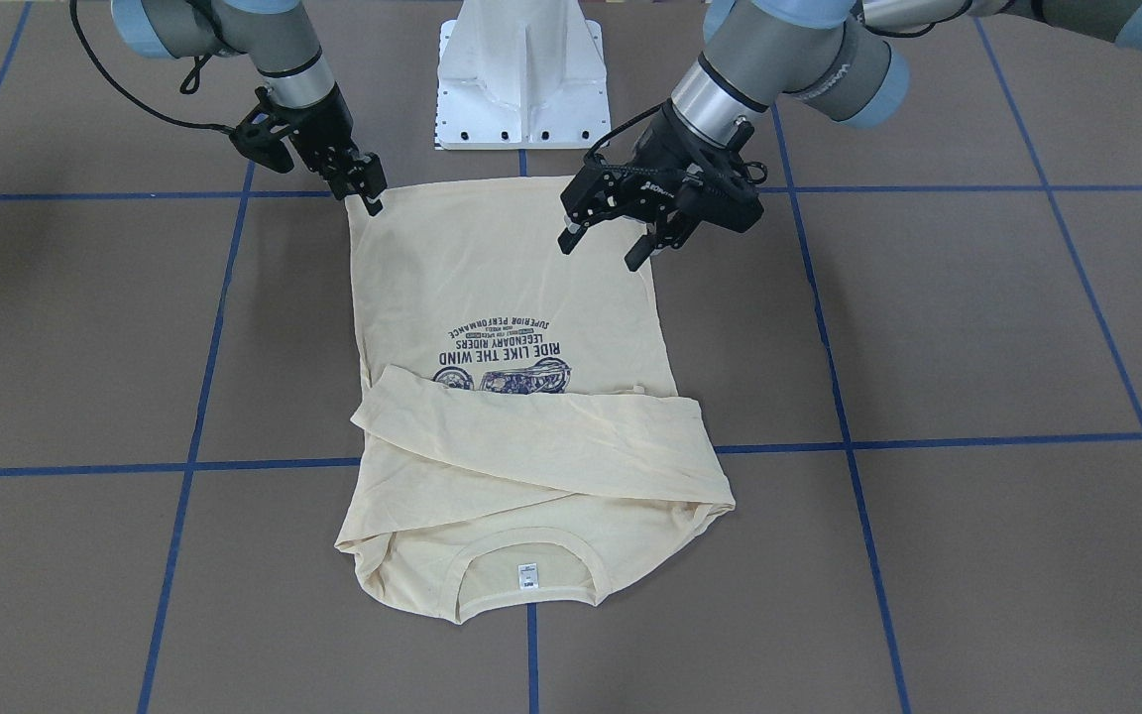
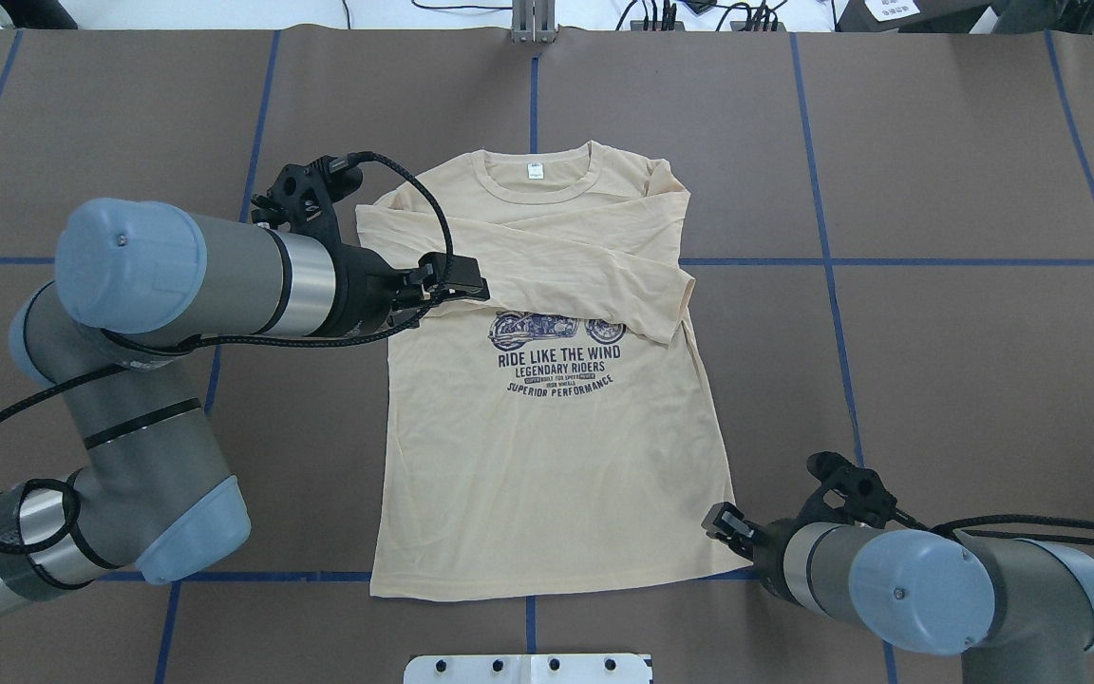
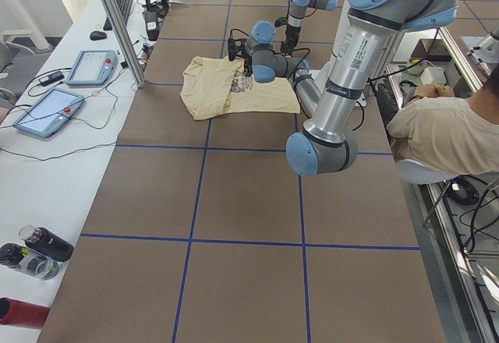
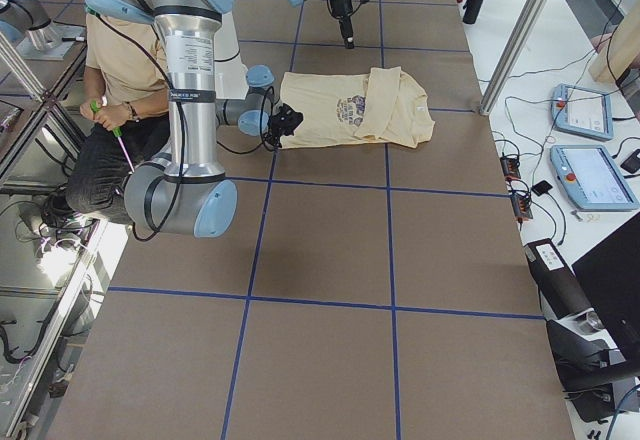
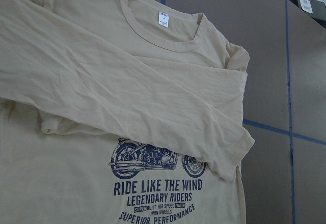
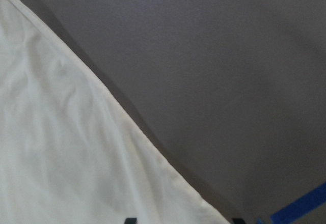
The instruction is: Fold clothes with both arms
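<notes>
The clothes are one cream-yellow long-sleeved T-shirt [image 1: 502,278] [image 2: 547,456] lying flat, navy print up, with both sleeves folded across the chest and the neck label [image 5: 162,18] on the side away from the robot. My left gripper [image 1: 606,248] [image 2: 471,283] hangs open well above the shirt's left side near the sleeves and holds nothing. Down low at the hem's right corner, my right gripper [image 1: 373,198] [image 2: 720,521] is open. In its wrist view the two fingertips [image 6: 130,220] straddle the shirt's edge [image 6: 127,127] just over the table.
The white pedestal base [image 1: 521,79] [image 2: 528,668] stands just behind the hem. Blue tape lines [image 2: 832,261] cross the brown table. A seated person [image 3: 444,132] [image 4: 110,50] is beside the robot. Tablets [image 3: 93,66] and bottles [image 3: 39,242] lie on a side bench.
</notes>
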You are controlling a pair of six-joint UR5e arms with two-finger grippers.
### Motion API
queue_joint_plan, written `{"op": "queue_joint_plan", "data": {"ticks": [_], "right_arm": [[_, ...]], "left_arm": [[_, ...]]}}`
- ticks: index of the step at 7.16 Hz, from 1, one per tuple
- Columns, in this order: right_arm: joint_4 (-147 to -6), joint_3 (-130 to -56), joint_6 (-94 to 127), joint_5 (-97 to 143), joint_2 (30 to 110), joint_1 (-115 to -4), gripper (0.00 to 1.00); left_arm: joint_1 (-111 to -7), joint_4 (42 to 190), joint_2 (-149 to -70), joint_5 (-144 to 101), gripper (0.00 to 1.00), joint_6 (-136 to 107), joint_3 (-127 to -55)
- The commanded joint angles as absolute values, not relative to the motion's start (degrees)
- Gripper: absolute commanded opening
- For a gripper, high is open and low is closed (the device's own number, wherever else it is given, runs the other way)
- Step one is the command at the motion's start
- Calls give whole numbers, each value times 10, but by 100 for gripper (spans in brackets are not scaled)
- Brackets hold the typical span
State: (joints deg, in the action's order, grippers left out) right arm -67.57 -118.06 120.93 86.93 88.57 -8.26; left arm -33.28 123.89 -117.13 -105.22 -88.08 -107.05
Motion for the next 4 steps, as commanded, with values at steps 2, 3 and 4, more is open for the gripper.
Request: {"op": "queue_joint_plan", "data": {"ticks": [2, 3, 4], "right_arm": [[-677, -1187, 1211, 862, 905, -69, 66], [-676, -1187, 1211, 861, 904, -69, 62], [-677, -1188, 1211, 853, 905, -69, 61]], "left_arm": [[-333, 1238, -1167, -1052, 95, -882, -1073], [-333, 1238, -1167, -1051, 95, -882, -1073], [-334, 1238, -1167, -1051, 96, -882, -1075]]}}
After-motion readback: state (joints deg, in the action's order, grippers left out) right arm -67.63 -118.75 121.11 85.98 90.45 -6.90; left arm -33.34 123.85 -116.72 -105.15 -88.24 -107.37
